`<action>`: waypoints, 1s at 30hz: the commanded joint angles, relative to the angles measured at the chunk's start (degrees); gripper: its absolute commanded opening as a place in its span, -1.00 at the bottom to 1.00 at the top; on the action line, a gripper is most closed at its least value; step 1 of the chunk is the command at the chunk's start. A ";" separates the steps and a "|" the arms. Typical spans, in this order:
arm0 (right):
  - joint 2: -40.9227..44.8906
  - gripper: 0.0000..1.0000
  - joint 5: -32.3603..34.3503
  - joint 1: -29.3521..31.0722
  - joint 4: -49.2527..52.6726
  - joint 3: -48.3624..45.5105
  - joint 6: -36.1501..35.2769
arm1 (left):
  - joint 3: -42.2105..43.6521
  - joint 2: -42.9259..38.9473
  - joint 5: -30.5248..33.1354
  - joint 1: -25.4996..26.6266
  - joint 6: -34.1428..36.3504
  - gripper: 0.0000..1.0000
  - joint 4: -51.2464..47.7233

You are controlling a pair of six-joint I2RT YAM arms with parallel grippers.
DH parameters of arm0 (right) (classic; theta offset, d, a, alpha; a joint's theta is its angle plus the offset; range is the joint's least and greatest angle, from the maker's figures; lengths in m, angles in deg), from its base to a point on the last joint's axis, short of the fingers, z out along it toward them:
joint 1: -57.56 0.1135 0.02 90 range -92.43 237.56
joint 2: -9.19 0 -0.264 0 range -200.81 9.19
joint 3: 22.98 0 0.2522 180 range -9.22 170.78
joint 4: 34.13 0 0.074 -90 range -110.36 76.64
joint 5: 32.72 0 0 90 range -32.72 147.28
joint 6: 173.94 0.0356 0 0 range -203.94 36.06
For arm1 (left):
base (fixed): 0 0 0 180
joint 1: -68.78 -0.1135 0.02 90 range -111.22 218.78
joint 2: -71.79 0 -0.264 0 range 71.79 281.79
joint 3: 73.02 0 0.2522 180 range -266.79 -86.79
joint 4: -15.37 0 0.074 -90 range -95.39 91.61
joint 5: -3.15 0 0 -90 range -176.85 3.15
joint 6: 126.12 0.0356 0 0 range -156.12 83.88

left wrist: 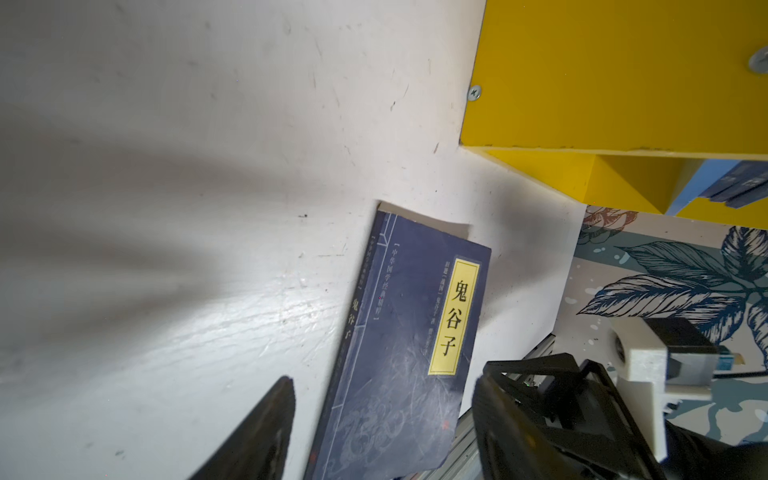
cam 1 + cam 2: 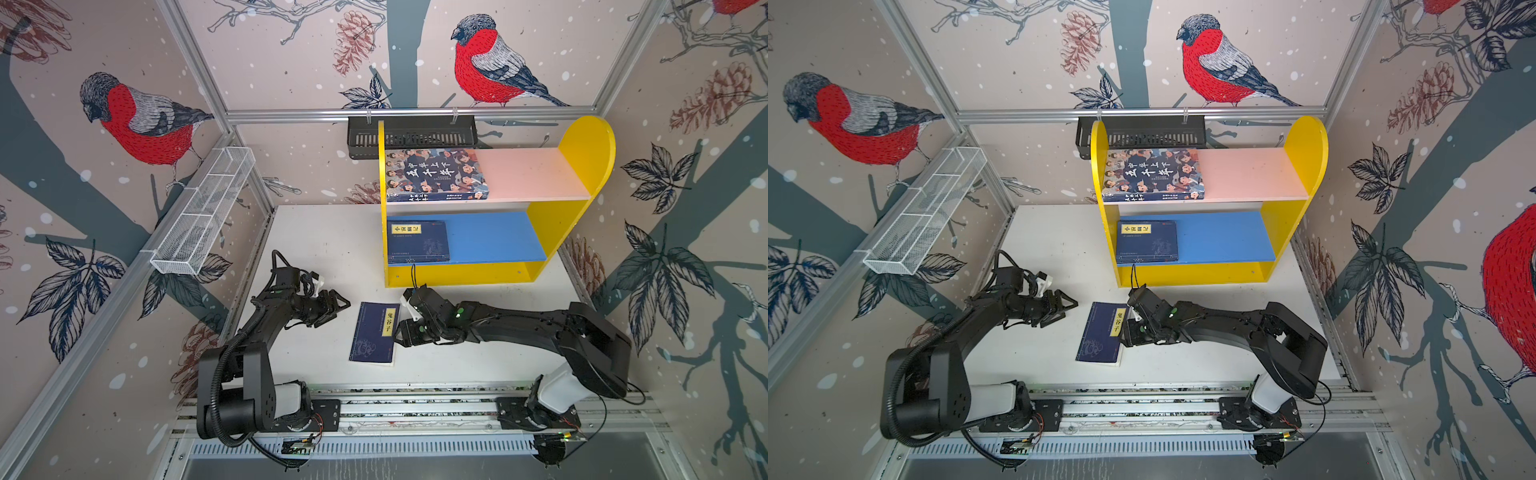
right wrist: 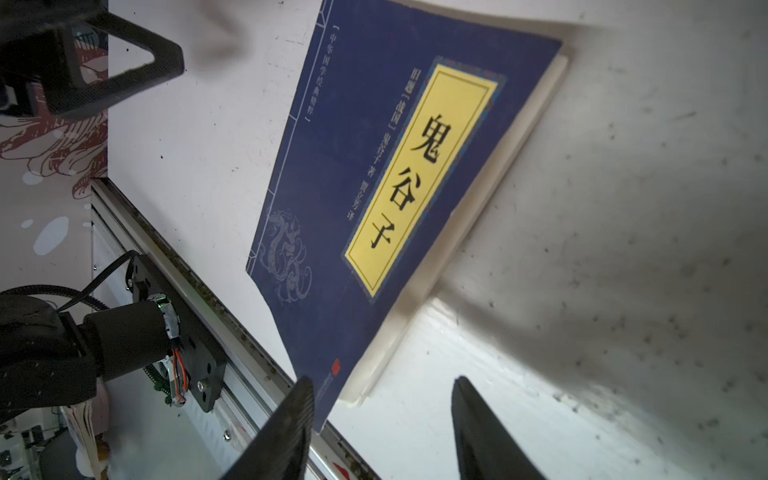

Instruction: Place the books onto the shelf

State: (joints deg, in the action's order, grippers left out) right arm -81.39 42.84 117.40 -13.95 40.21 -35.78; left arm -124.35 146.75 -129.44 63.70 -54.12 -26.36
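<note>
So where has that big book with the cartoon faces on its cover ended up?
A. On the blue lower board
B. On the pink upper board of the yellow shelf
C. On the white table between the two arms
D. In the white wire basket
B: in both top views the cartoon-faced book lies flat on the pink upper board of the yellow shelf, at the board's left end.

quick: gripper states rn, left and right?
Left gripper: open, empty, beside the navy book.
Right gripper: open, holding nothing, at that book's opposite edge.
</note>
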 commanded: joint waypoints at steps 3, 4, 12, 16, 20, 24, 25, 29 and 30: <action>-0.21 0.13 3.81 2.34 -7.45 -1.94 8.67 | 0.82 0.70 2.81 3.65 -1.01 0.40 3.51; -0.65 0.13 3.92 2.75 -8.60 -2.27 9.65 | 0.94 1.01 2.86 4.27 -1.12 0.40 3.61; -6.35 0.12 4.75 4.13 -10.47 -1.27 12.05 | 2.20 4.52 3.39 11.12 -1.85 0.42 4.61; -8.71 0.07 5.29 3.56 -8.01 0.01 11.06 | 2.84 5.09 4.00 13.67 -2.45 0.42 5.16; -9.52 -0.03 5.59 1.82 -6.52 -0.47 9.73 | 3.38 6.55 2.51 17.40 -2.52 0.42 6.13; -8.46 -0.06 6.67 -0.76 -3.73 -1.57 7.05 | 4.25 6.57 0.81 21.24 -2.80 0.44 7.76; -7.93 -0.06 6.63 -1.62 -3.56 -2.36 6.50 | 4.34 6.51 0.33 21.92 -2.72 0.45 8.01; -4.87 -0.02 5.51 -5.10 -2.47 -4.81 2.79 | 4.26 6.80 -1.54 23.62 -2.28 0.46 10.03; -4.02 0.00 4.98 -5.97 -2.17 -5.38 1.42 | 3.96 7.11 -1.60 23.60 -1.98 0.46 10.21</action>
State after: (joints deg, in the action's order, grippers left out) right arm -86.49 47.13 112.68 -21.93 36.03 -30.18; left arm -120.19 153.46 -129.27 87.04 -56.81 -17.88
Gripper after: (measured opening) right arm 0.493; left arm 0.730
